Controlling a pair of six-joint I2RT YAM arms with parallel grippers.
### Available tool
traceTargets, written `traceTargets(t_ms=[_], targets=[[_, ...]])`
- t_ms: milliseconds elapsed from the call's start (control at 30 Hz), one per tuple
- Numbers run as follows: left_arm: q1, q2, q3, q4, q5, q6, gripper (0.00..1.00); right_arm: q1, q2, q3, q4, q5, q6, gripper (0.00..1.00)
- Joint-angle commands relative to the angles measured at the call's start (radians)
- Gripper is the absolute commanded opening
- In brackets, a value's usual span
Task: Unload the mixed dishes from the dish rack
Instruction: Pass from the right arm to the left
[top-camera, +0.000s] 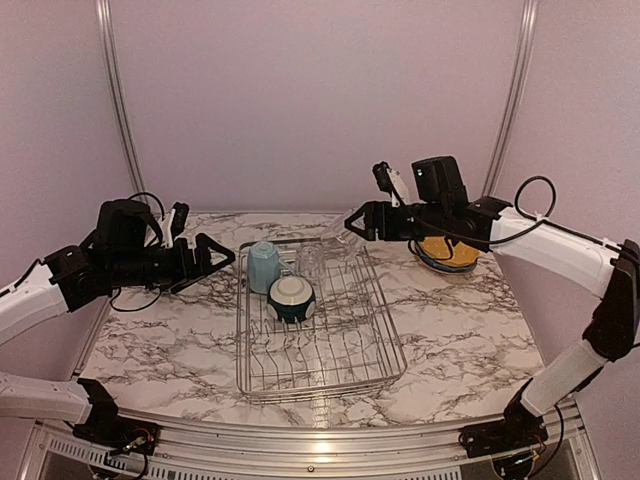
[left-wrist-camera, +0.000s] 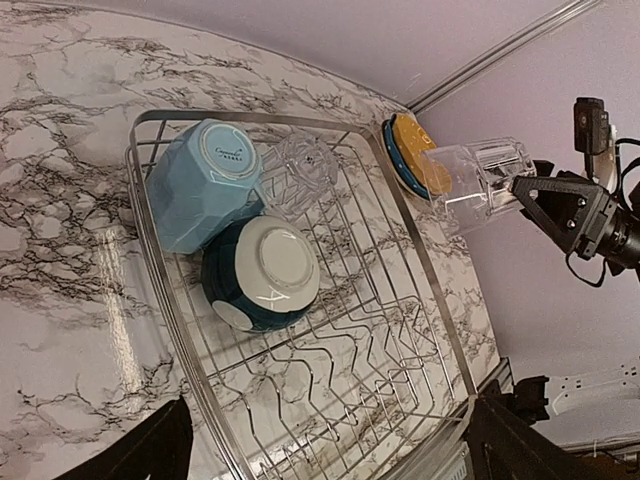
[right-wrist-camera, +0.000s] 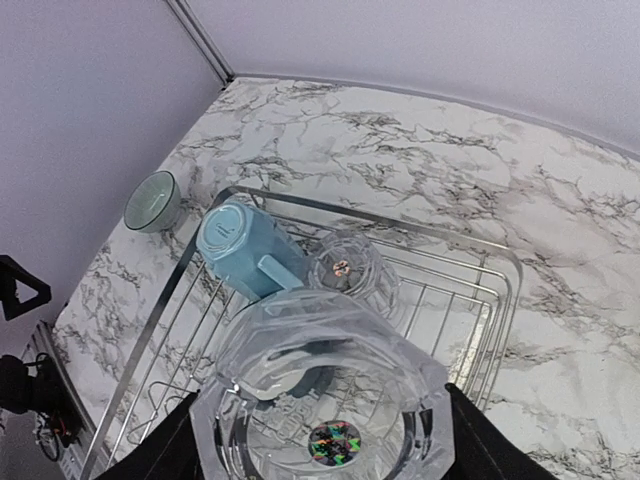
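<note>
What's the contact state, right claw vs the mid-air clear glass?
Touching. Left wrist view shows the right claw clamped on the mid-air clear glass.

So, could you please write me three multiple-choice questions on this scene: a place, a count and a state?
1. Where is the grey-green bowl? A on the table beside the rack; B inside it; C in a gripper.
2. How many dishes sit in the rack? A one; B three; C five.
3. The right gripper is: A open; B shut on a plate; C shut on a clear glass.
Answers: A, it stands outside the rack; B, mug, second glass, teal bowl; C, it clamps the glass.
</note>
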Motion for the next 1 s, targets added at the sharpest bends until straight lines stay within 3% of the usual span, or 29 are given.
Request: traceTargets(t_ms=[0, 133, 267, 633, 967], targets=[[-0.003, 0.006, 0.020, 0.092, 0.060, -0.026, 0.99, -0.079, -0.132, -0.193, 0.435, -0.349, 0.296, 0.00], [-0.004, 0.020, 0.005, 0.200, 0.136, -0.070, 0.99, -0.121, -0.188, -0.429, 0.946, -0.506, 0.623, 0.00], [-0.005, 0.033, -0.018, 0.352, 0.207, -0.150, 0.99, -0.120, -0.182, -0.559, 1.229, -0.512, 0.832, 0.00], [-0.111, 0.198, -0.084, 0.957, 0.312, -0.462, 0.99, -0.091, -0.163, -0.588, 1.300, -0.494, 0.888, 0.00], [-0.217, 0.425, 0.108, 1.053, 0.315, -0.494, 0.93, -0.034, -0.112, -0.570, 1.329, -0.481, 0.889, 0.00]])
